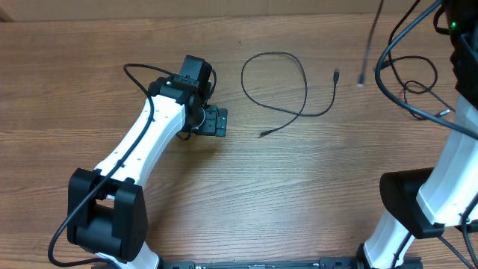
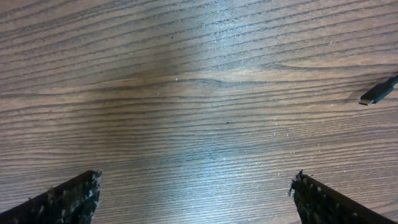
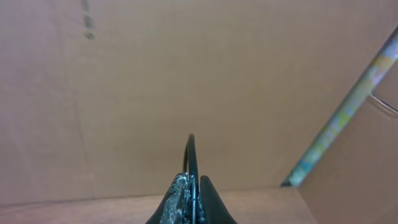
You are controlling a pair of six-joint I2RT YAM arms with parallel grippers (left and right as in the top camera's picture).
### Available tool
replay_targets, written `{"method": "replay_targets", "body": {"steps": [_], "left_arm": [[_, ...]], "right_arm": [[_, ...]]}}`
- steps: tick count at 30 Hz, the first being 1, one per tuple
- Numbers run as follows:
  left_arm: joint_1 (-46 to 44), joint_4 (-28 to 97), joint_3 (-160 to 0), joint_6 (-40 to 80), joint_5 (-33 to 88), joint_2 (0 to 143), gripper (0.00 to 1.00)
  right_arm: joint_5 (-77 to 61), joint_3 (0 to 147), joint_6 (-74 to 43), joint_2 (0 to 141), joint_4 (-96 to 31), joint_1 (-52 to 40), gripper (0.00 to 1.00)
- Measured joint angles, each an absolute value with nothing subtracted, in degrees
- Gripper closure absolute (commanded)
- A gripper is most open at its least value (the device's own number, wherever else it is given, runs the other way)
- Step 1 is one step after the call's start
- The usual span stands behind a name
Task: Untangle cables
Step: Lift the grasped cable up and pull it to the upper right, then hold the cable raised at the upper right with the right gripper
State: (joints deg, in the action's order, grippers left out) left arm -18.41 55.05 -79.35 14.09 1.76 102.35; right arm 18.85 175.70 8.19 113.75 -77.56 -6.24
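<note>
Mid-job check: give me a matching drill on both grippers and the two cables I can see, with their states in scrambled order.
Things:
1. left gripper
2. right gripper
3. looped cable
4. pinched cable

States:
a. caught between closed jaws
b. open, above the table
c. lying free on the table
d. shut

Pairs: 1-b, 2-d, 3-c, 4-a

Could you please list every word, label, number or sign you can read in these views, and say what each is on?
No text can be read anywhere.
Dark marks on the cardboard, right wrist view: too blurred to read.
</note>
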Motion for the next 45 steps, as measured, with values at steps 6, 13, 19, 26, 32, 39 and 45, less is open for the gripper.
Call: {"method": "replay_targets", "body": {"steps": [6,13,19,26,32,39,45], "left_arm": [[-18.41,55.07,-79.35,14.09,1.78,102.35,0.01],[-18.41,55.05,-79.35,14.11,1.98,102.32,0.01],[-18.41,55.05,-79.35,14.7,2.59,102.32,0.0],[-18.41,55.24,-79.35,14.92,3.6,102.35,0.0],[-18.41,55.2,-79.35,14.94,3.92,102.35,0.0],[-18.41,55.2,-79.35,14.94,3.97,102.35,0.01],[-18.41,55.2,-79.35,14.94,4.1,102.35,0.01]], "right_arm": [[19.14,165.95,7.77,113.73,-73.17,-0.99,0.96],[19.73,149.27,6.63,114.96,-60.45,5.8,0.96],[13.91,142.8,7.22,119.22,-52.73,7.86,0.96],[7.88,142.67,7.4,123.46,-43.86,8.16,0.96],[6.39,142.67,7.53,127.04,-39.66,8.16,0.96],[6.15,142.67,7.53,136.86,-36.73,8.29,0.96],[5.91,142.67,6.98,144.31,-35.99,9.5,0.96]]}}
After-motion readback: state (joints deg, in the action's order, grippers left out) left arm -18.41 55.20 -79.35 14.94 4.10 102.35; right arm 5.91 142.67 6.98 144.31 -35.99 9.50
